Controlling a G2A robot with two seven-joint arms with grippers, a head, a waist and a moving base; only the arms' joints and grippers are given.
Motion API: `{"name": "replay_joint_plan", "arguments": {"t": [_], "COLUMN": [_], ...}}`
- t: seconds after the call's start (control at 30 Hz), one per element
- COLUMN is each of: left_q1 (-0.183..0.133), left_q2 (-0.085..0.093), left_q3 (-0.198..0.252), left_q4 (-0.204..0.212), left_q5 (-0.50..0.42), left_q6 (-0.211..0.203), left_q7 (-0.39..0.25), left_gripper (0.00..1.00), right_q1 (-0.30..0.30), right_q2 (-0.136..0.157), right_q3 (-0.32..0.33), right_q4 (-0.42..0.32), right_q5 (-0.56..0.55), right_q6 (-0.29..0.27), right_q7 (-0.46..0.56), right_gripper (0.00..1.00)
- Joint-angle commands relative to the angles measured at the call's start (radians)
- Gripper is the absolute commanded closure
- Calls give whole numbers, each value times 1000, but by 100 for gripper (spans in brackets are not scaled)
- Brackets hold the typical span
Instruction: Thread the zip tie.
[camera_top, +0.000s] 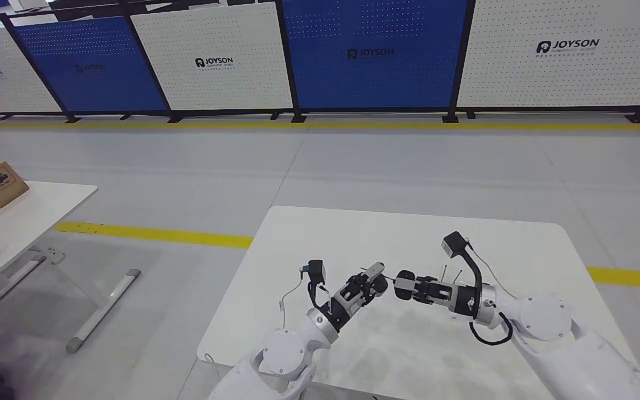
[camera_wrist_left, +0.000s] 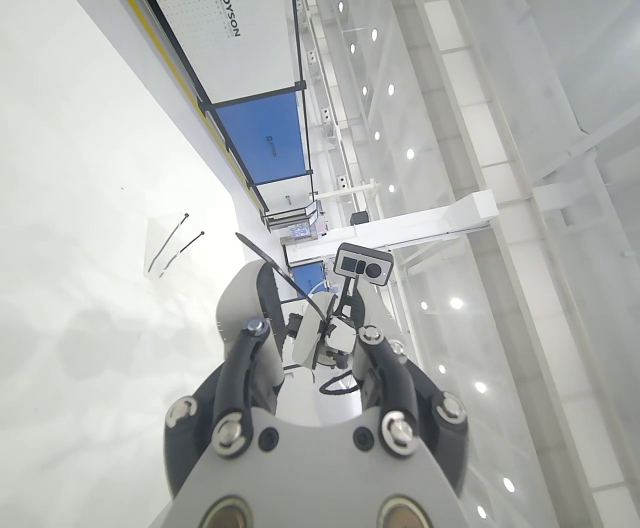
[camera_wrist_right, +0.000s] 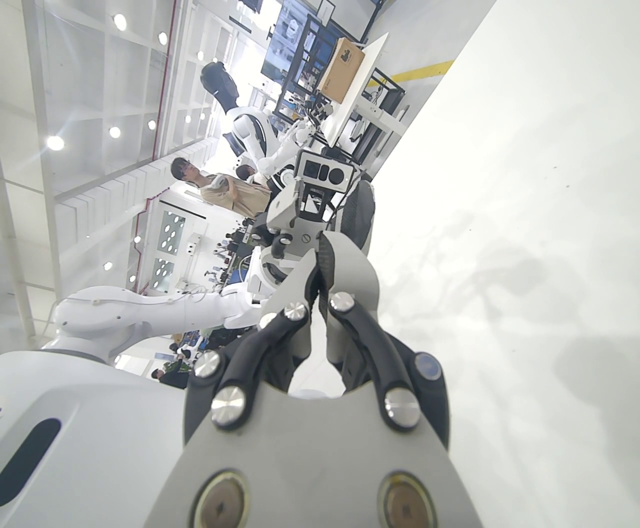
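Observation:
A black zip tie (camera_wrist_left: 280, 272) hangs in the air over the white table (camera_top: 300, 260), its strap slanting up and away from my right gripper (camera_wrist_left: 326, 327), which is shut on one end of it. In the top view the two grippers meet tip to tip above the table's middle, the left gripper (camera_top: 375, 279) facing the right gripper (camera_top: 404, 283). My left gripper (camera_wrist_left: 315, 295) is open, its fingers (camera_wrist_left: 250, 292) spread on either side of the strap and the right fingertips. In the right wrist view the right gripper (camera_wrist_right: 316, 262) is pressed shut, with the left gripper (camera_wrist_right: 325, 215) open just beyond it.
Two spare black zip ties (camera_wrist_left: 172, 240) lie side by side on the table, just behind the right arm (camera_top: 450, 270). The table's far edge (camera_top: 420, 212) borders open floor. Another table with a cardboard box (camera_top: 8, 185) stands at the far left.

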Motion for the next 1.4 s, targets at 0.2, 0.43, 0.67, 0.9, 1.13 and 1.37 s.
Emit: {"name": "replay_joint_plan", "arguments": {"t": [0.2, 0.43, 0.67, 0.9, 1.13, 1.37], "left_q1": [0, -1, 1, 13, 39, 39], "left_q2": [-1, -2, -2, -3, 5, 6], "left_q3": [-1, -3, -5, -27, -75, -80], "left_q4": [0, 1, -8, -30, -53, -54], "left_q5": [0, 1, 15, 17, 76, 96], "left_q6": [0, -3, 18, 34, 77, 82], "left_q7": [1, -2, 5, 73, 111, 118], "left_gripper": [100, 100, 100, 100, 100, 100], "right_q1": [0, 0, -12, -59, -143, -158], "right_q2": [0, 0, -1, 12, 36, 41], "right_q3": [0, 0, 4, 71, 159, 172], "right_q4": [0, 0, -14, -28, -51, -53], "right_q5": [0, 0, -9, -10, -37, -71], "right_q6": [0, 0, 8, 0, 0, 4], "right_q7": [0, 0, -18, -4, 47, 76], "right_gripper": [100, 100, 0, 0, 0, 0]}}
